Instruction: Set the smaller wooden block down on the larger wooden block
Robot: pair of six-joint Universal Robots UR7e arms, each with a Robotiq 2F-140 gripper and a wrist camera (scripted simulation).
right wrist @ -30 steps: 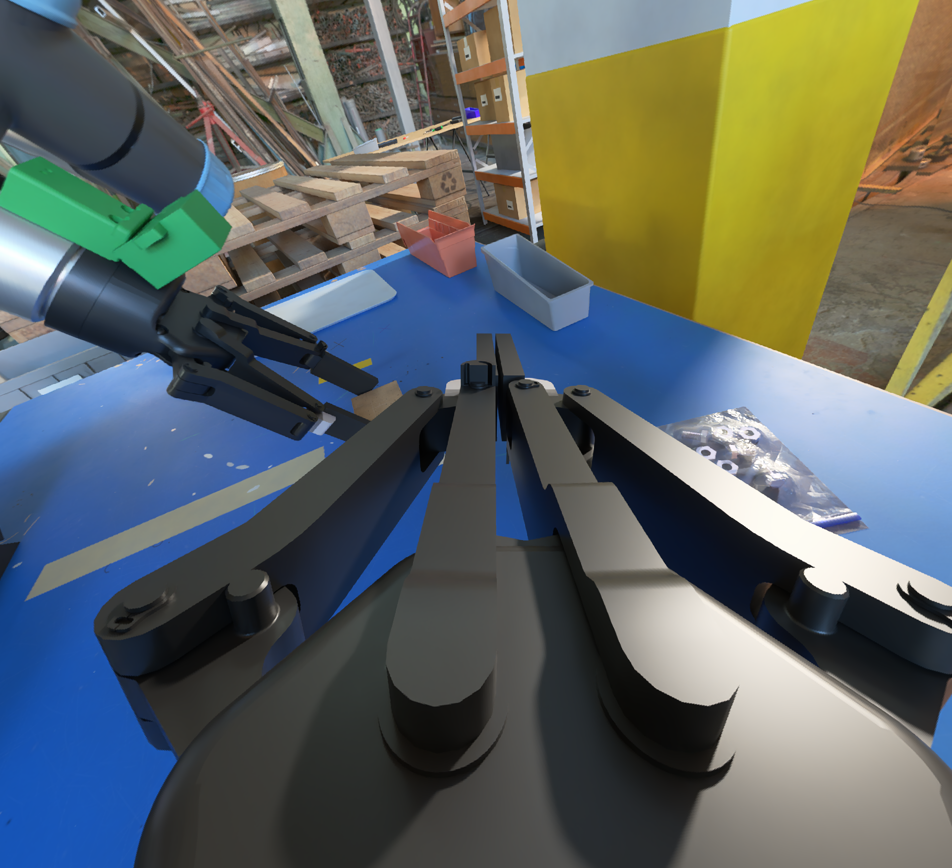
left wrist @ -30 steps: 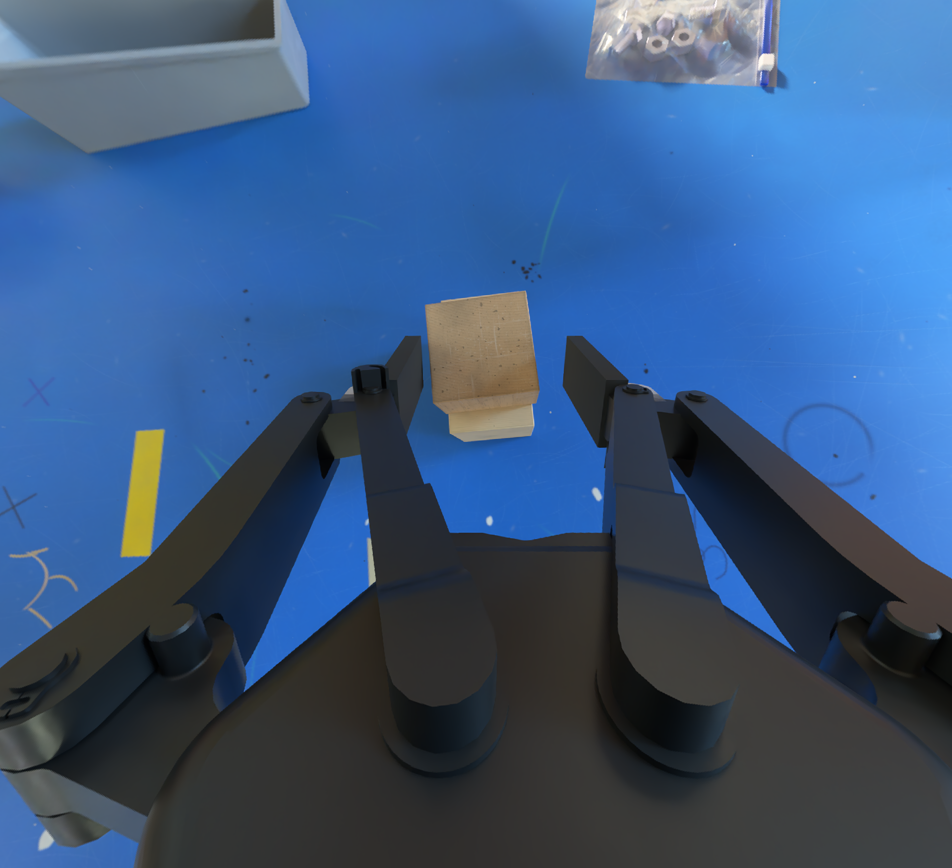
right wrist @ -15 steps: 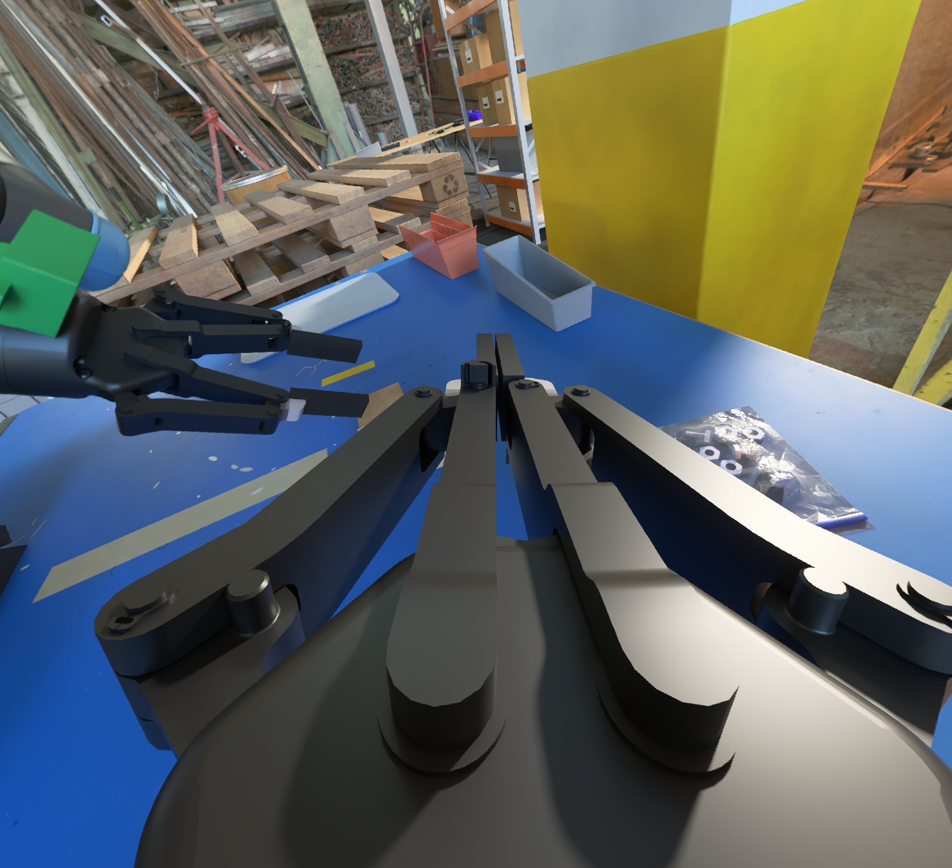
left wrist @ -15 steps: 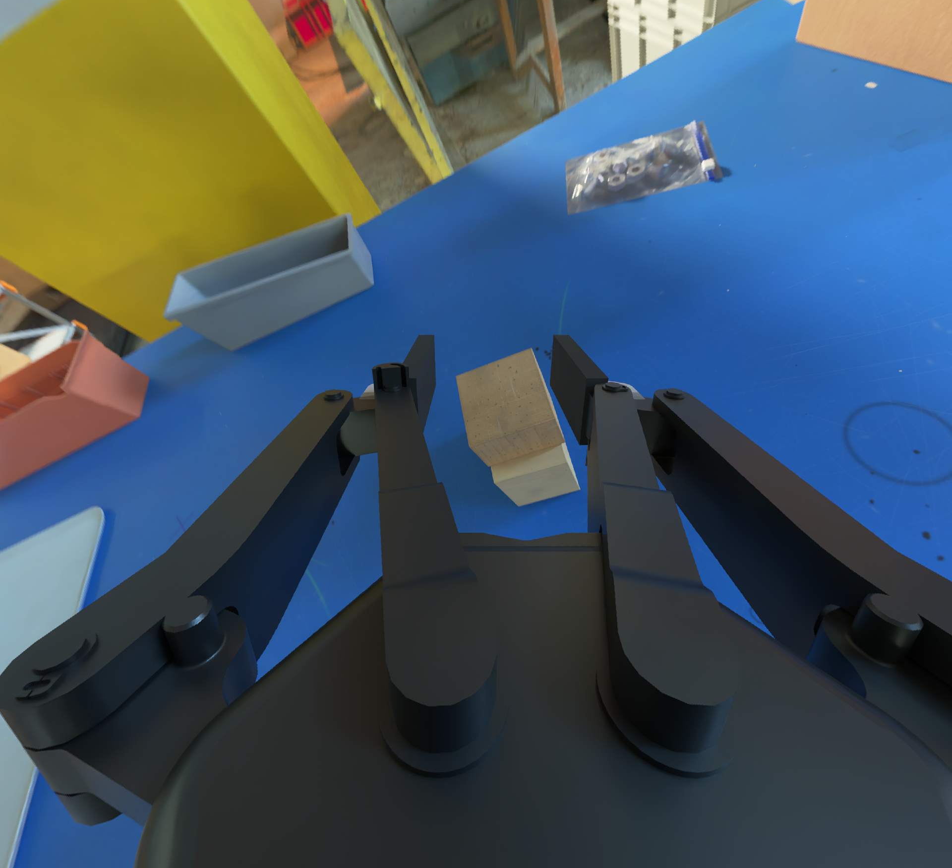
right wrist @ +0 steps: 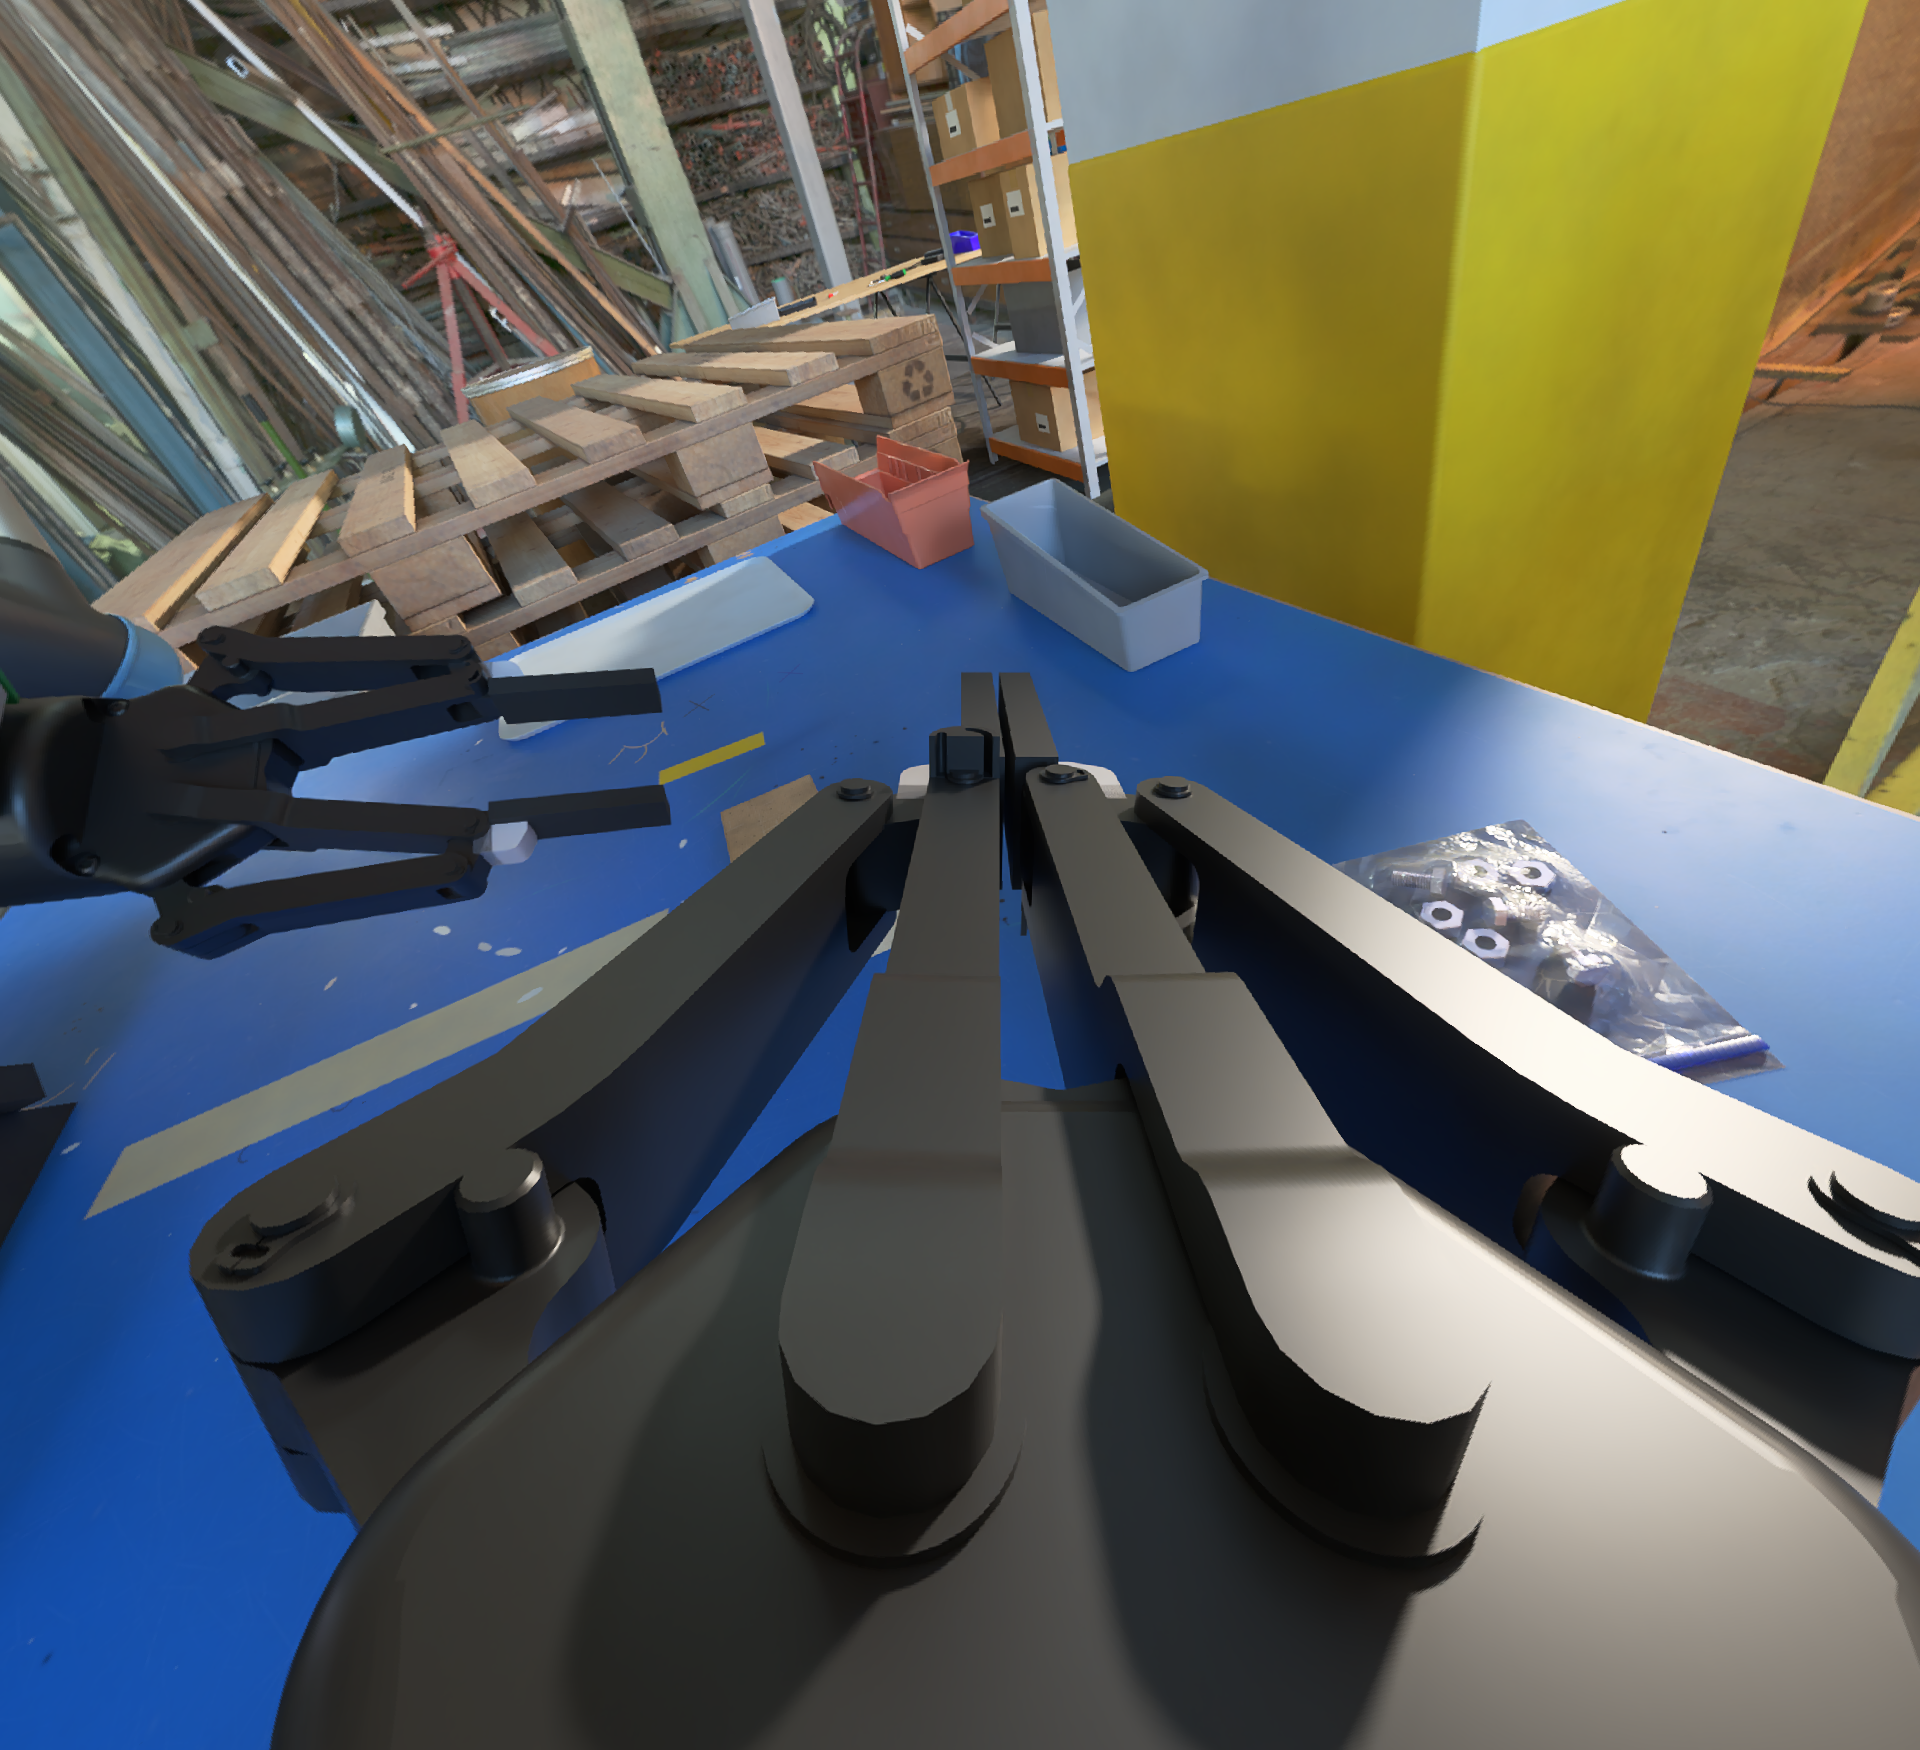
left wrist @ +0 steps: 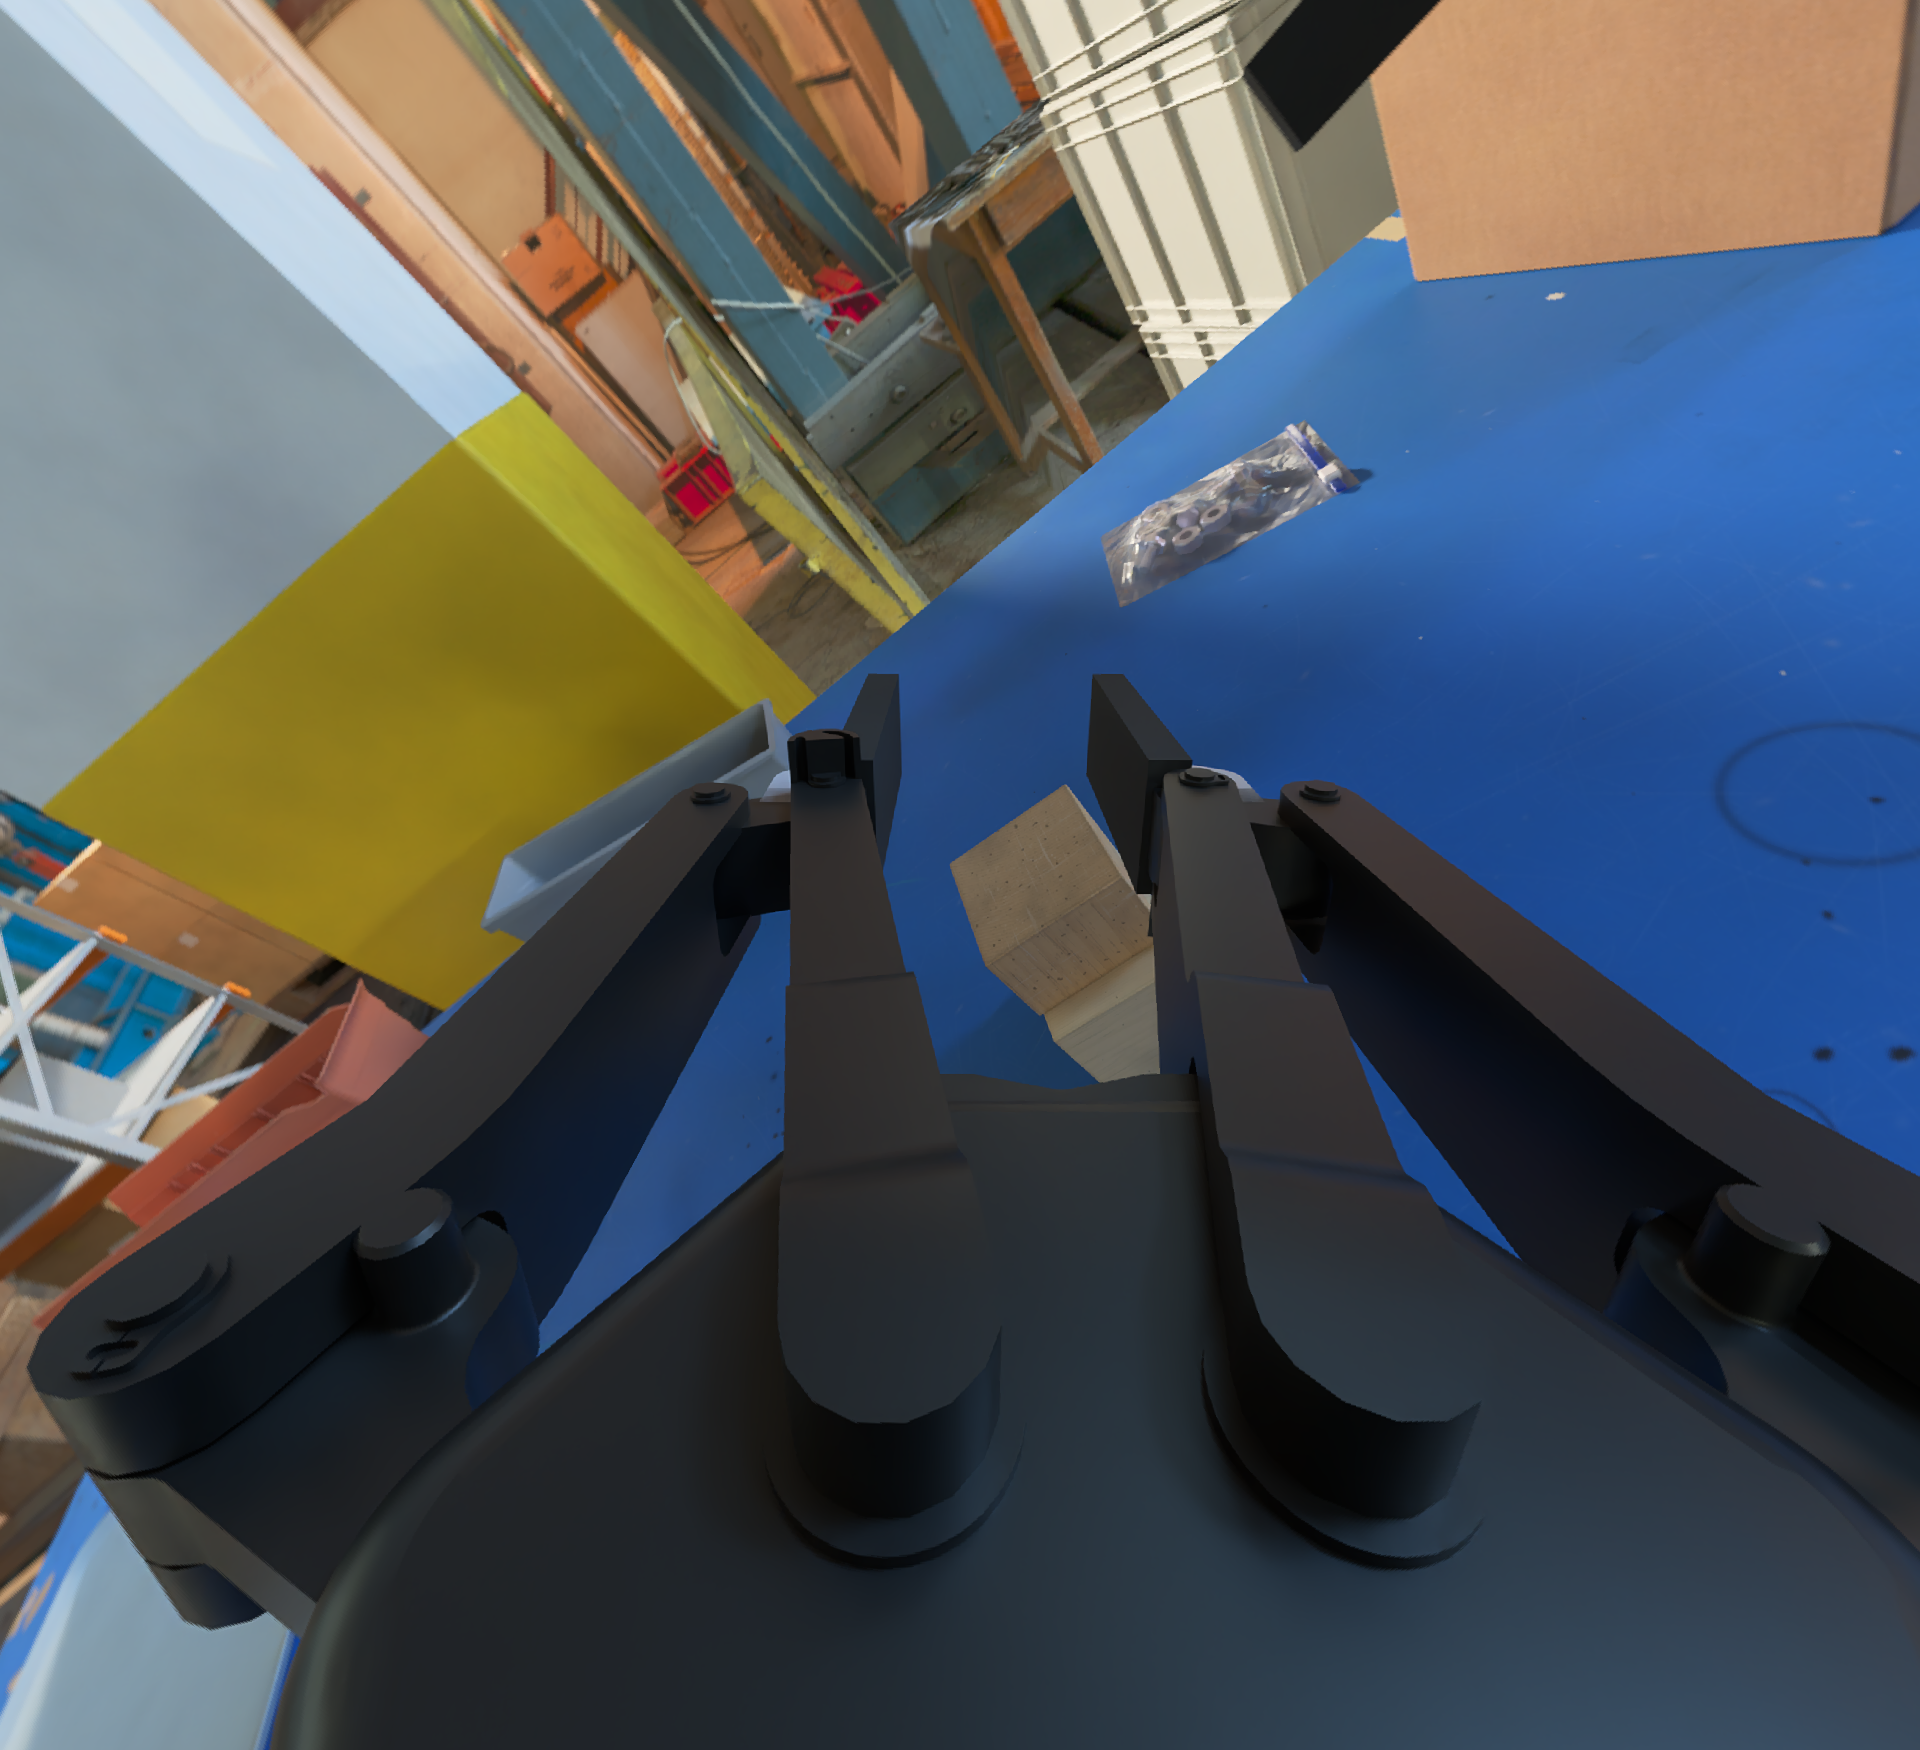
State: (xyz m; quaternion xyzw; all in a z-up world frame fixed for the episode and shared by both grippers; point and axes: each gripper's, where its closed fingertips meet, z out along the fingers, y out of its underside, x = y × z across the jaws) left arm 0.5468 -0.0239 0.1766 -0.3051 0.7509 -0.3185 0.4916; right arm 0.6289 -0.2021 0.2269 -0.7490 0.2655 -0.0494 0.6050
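At the frame's centre the tan block [left wrist: 1049, 890] already sits on the paler block [left wrist: 1107, 1025], so stacking looks done, the left gripper [left wrist: 987, 734] spread empty and the right gripper [right wrist: 995, 713] pressed together.

Bright, even daylight and sharp focus throughout. The blue table [right wrist: 1351, 765] shows soft shadows beneath the right gripper [right wrist: 1000, 713]. Straight lines bend near frame edges from wide-angle distortion.
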